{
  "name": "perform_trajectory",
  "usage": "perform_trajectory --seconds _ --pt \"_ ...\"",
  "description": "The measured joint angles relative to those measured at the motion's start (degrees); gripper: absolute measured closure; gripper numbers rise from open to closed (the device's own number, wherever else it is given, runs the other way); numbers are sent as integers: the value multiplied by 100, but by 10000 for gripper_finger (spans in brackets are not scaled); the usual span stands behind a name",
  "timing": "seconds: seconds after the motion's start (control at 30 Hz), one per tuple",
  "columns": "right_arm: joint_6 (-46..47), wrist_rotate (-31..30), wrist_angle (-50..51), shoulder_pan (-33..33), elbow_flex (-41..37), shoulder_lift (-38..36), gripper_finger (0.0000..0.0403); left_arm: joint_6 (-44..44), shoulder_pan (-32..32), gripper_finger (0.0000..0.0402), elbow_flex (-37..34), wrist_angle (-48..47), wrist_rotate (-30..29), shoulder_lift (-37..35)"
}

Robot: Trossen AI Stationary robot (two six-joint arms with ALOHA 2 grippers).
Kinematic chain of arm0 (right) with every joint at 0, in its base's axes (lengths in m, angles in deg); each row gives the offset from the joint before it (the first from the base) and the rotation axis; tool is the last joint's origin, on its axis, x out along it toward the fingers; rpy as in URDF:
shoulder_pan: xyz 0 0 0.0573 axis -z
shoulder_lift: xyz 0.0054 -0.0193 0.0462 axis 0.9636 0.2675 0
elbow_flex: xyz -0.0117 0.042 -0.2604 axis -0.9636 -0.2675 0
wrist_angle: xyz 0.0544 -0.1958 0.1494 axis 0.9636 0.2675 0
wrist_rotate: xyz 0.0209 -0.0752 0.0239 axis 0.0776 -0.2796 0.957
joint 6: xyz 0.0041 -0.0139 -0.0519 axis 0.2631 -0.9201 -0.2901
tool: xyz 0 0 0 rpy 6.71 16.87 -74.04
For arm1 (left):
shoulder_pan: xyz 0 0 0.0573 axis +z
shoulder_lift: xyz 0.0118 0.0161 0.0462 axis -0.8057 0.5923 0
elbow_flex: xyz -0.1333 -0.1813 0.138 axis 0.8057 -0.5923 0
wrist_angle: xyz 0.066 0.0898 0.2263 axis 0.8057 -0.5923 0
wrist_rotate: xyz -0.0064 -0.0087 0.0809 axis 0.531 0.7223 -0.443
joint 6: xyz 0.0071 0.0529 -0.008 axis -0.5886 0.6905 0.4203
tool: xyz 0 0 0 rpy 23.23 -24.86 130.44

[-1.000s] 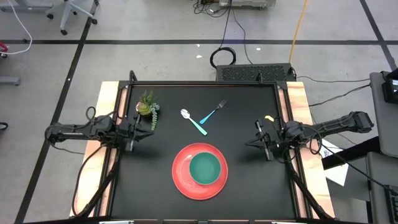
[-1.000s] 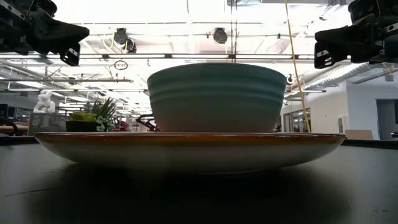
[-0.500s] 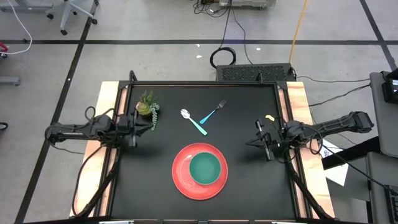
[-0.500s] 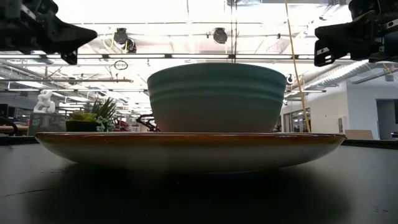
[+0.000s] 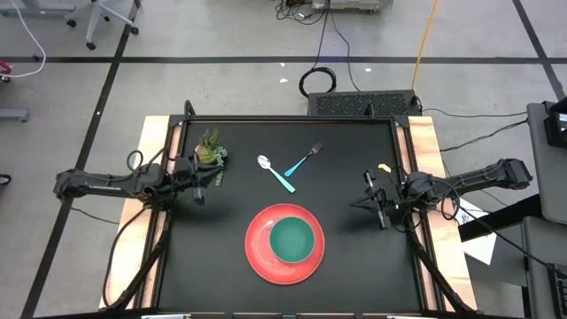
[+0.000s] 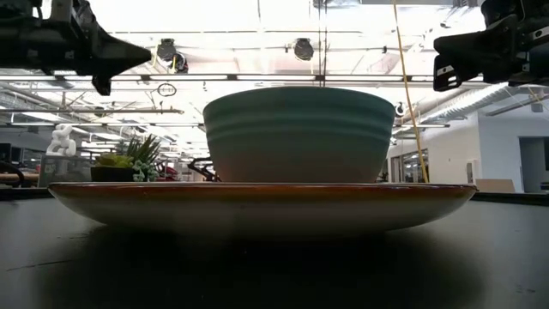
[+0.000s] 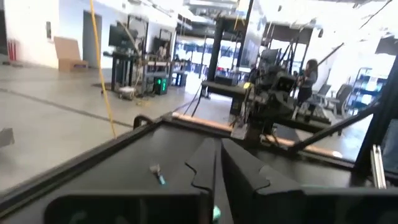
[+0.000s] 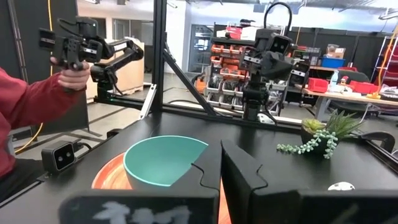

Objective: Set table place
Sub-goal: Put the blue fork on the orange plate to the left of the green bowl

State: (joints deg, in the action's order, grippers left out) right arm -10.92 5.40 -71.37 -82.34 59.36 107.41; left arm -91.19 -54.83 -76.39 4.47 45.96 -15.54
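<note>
Table (image 5: 354,266): one plate (image 5: 257,252), one bowl (image 5: 292,240), one fork (image 5: 308,158), one spoon (image 5: 274,173).

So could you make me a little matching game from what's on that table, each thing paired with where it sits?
Things:
1. bowl
2. plate
3. potted plant
4. fork

Places:
A. beside the left pincer
B. on the plate
C. beside the spoon
D. on the table, under the bowl

Pairs: 1-B, 2-D, 3-A, 4-C

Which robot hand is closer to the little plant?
Left. The left hand sits right beside the plant. The right hand waits far across the table.
</note>
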Motion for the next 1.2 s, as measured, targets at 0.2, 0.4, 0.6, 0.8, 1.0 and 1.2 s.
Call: perform_trajectory --seconds 0.2,0.4,0.6,0.8,1.0,1.2 --pt "22 0 -86 1 0 0 403 -88 180 277 0 858 99 618" --pt "61 0 -85 2 0 0 403 -676 469 168 0 1161 21 1248" --pt "54 0 -85 0 0 0 403 -1054 801 112 0 1585 96 1985" --pt "35 0 -7 0 0 0 403 -972 860 106 0 1952 147 2563" --pt "66 -1 -111 0 0 0 403 -941 860 105 0 2006 149 2712" --pt "214 -2 -126 0 0 0 403 -633 860 105 0 2250 112 2712"
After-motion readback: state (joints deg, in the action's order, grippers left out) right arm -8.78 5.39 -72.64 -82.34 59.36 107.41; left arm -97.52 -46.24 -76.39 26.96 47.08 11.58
